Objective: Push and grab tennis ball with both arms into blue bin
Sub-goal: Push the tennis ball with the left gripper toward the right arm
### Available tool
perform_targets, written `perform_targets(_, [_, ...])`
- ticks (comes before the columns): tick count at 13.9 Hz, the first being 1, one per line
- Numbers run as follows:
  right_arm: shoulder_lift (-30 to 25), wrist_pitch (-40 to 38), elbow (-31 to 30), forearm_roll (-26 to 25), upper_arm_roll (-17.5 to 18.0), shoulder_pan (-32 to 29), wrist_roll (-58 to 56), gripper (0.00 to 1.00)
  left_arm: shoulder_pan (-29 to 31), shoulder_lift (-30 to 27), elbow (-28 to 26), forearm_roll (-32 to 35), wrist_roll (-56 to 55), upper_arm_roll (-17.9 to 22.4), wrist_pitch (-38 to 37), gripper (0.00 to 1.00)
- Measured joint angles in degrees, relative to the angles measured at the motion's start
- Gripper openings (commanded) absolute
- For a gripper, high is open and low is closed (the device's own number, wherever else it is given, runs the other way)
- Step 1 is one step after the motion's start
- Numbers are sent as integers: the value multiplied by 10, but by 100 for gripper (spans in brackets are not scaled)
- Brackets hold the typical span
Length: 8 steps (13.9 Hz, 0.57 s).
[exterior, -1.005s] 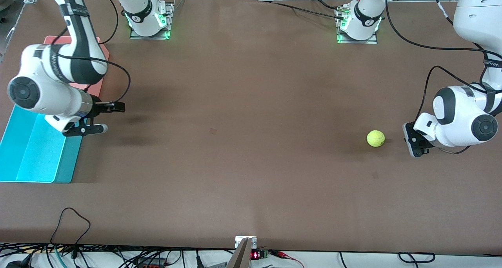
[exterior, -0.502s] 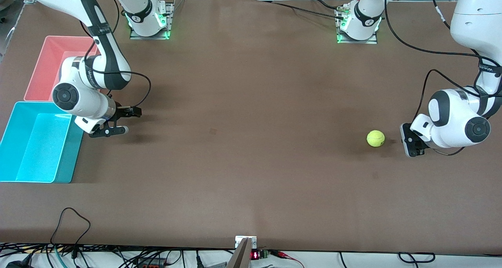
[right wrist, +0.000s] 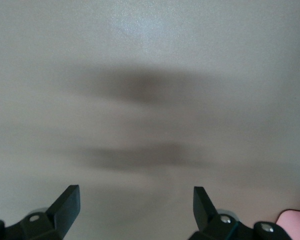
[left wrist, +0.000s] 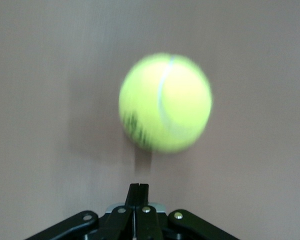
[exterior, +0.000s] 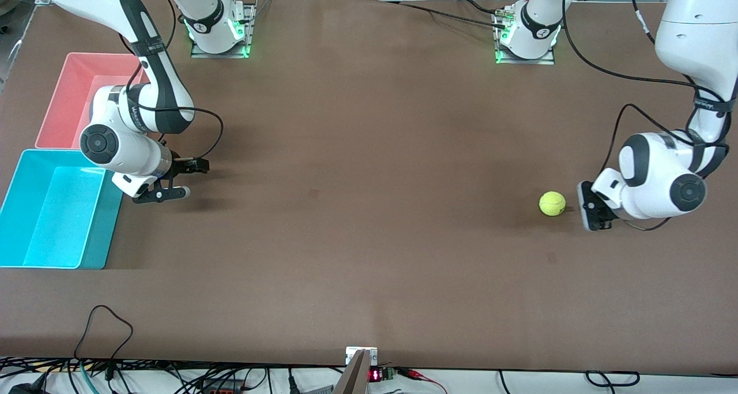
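The yellow-green tennis ball rests on the brown table toward the left arm's end. My left gripper is shut and empty, low beside the ball with a small gap to it. In the left wrist view the ball fills the middle, just ahead of the closed left gripper. The blue bin stands at the right arm's end, empty. My right gripper hangs open beside the bin, over bare table. The right wrist view shows that gripper wide apart with only tabletop between its fingers.
A pink bin stands against the blue bin, farther from the front camera; its corner shows in the right wrist view. Cables run along the table's front edge. Brown tabletop stretches between ball and bins.
The right arm came down beside the blue bin, uncovering the pink bin. The left gripper crept closer to the ball. The ball stayed put.
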Motion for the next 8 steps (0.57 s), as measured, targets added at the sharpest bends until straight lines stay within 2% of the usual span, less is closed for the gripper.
perform_targets(3, [0, 0, 0, 0, 0, 0, 0, 100, -21, 0, -11, 0, -91, -83, 21, 0])
perform_targets(4, [0, 0, 0, 0, 0, 0, 0, 100, -45, -1, -7, 0, -127, -94, 21, 0])
perform_targets(6, [0, 0, 0, 0, 0, 0, 0, 100, -79, -9, 28, 0, -162, -97, -33, 0])
perform_targets(8, [0, 0, 0, 0, 0, 0, 0, 100, -67, -19, 99, 9, -159, -87, -130, 0])
